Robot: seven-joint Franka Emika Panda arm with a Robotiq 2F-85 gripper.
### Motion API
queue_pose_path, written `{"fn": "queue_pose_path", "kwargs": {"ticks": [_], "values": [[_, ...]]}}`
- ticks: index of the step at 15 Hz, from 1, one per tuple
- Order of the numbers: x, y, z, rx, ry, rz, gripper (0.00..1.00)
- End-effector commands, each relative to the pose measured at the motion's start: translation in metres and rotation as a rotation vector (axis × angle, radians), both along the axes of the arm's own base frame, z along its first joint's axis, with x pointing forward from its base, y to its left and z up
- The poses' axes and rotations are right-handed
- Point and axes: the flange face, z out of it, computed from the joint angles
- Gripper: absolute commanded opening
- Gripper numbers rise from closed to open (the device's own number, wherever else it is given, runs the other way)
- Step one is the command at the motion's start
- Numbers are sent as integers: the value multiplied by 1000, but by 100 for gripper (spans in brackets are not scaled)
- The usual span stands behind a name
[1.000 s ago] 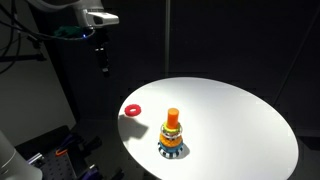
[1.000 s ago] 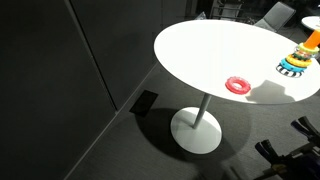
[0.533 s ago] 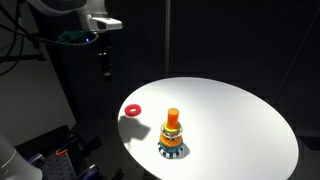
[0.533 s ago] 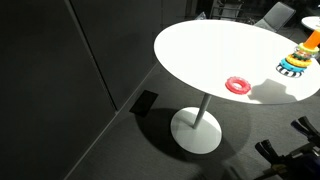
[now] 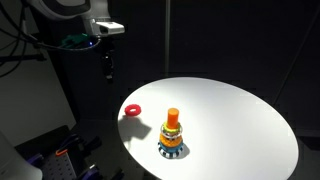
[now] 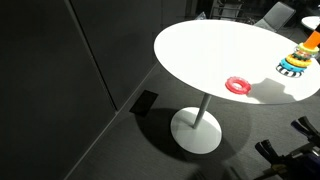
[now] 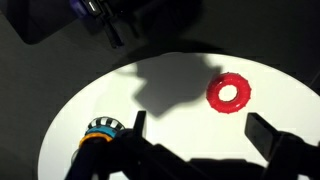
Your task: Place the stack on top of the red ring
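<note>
Black two-finger gripper [image 7: 205, 138] hovers high, fingers apart, gripping nothing. Flat red ring [image 5: 132, 110] lies near the edge of the round white table [image 5: 245, 120]. Cone-shaped multicoloured ring stack [image 5: 172, 134] stands apart from it, open tabletop beyond, half hidden in the wrist view.

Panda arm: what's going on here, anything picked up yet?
Nothing is picked up yet. In the wrist view the gripper is open and empty, high above the white round table. The stack stands upright on the table, untouched. The red ring lies flat near the table's edge, apart from the stack. The stack has not yet been placed on the ring.
</note>
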Motion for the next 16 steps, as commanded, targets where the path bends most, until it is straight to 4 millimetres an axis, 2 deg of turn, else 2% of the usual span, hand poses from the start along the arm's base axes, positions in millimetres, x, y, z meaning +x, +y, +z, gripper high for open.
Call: {"fn": "queue_pose_path", "kwargs": {"ticks": [1,6,11,16], "values": [[23,1,-23,-6,-7,-58,100],[46,6,-73,6,27,-72,100],[59,11,-127,-9,91,-42,100],[73,19,-164,-22,119,-13,100]]}}
